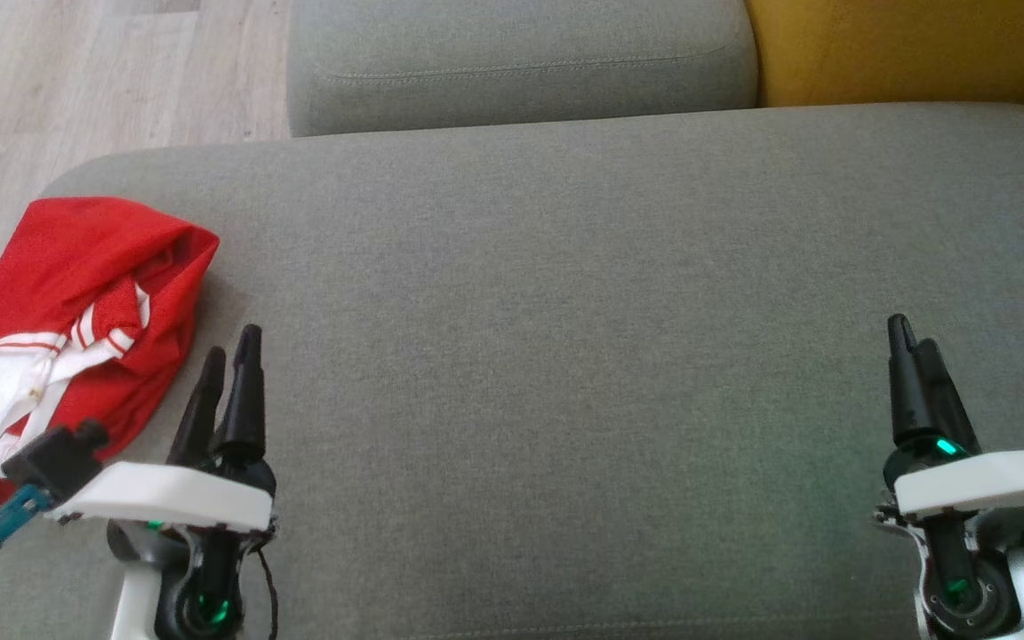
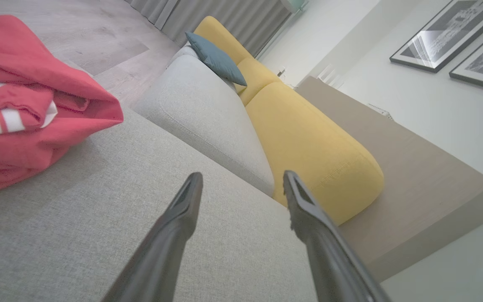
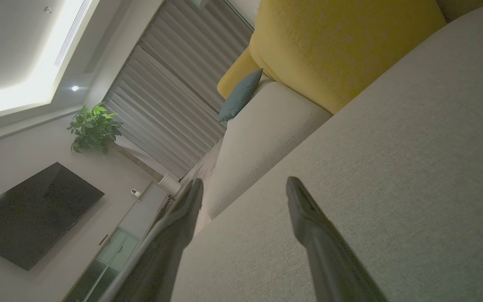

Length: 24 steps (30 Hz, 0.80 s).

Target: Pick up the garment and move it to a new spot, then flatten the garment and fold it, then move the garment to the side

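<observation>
The crumpled red garment with white striped trim (image 1: 76,293) lies bunched at the left edge of the broad grey woven sofa seat (image 1: 565,311). The left tool (image 1: 232,342) is just beside it, its two dark fingers apart. The right tool (image 1: 910,331) is far off over the seat's right side, fingers also spread. Behind the seat sit a grey back cushion (image 1: 521,62) and a yellow cushion (image 1: 903,44), with pale wood floor (image 1: 76,80) at the left. Across the room stand grey pleated curtains (image 3: 174,105), a green potted plant (image 3: 94,126) and a dark wall screen (image 3: 27,214)
</observation>
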Tool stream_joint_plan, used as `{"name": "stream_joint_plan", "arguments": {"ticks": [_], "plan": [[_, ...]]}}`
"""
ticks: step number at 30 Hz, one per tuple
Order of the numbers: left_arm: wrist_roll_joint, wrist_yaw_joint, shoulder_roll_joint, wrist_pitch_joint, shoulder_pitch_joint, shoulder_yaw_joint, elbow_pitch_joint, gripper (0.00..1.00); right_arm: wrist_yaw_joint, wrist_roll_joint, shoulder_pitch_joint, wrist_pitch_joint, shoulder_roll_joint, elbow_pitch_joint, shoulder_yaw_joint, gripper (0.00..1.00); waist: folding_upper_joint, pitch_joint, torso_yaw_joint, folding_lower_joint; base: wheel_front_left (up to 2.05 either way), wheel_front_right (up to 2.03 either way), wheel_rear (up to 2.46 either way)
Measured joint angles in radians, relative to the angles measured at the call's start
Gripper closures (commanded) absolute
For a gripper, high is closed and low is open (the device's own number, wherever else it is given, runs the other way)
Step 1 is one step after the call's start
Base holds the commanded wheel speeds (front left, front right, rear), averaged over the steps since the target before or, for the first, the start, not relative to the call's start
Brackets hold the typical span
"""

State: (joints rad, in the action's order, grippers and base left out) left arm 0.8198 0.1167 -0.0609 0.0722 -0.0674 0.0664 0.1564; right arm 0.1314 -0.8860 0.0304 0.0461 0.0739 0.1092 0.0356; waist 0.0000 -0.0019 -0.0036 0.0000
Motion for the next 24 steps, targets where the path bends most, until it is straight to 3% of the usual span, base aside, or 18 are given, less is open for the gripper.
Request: {"name": "stream_joint_plan", "arguments": {"ticks": [24], "plan": [[-0.292,-0.030,-0.029,0.067,0.005,0.054,-0.011,0.00,0.000,0.289,-0.011,0.001,-0.002,-0.017,-0.024,0.00,0.0000,-0.005,0.003,0.0000,0.00,0.00,0.00]]}}
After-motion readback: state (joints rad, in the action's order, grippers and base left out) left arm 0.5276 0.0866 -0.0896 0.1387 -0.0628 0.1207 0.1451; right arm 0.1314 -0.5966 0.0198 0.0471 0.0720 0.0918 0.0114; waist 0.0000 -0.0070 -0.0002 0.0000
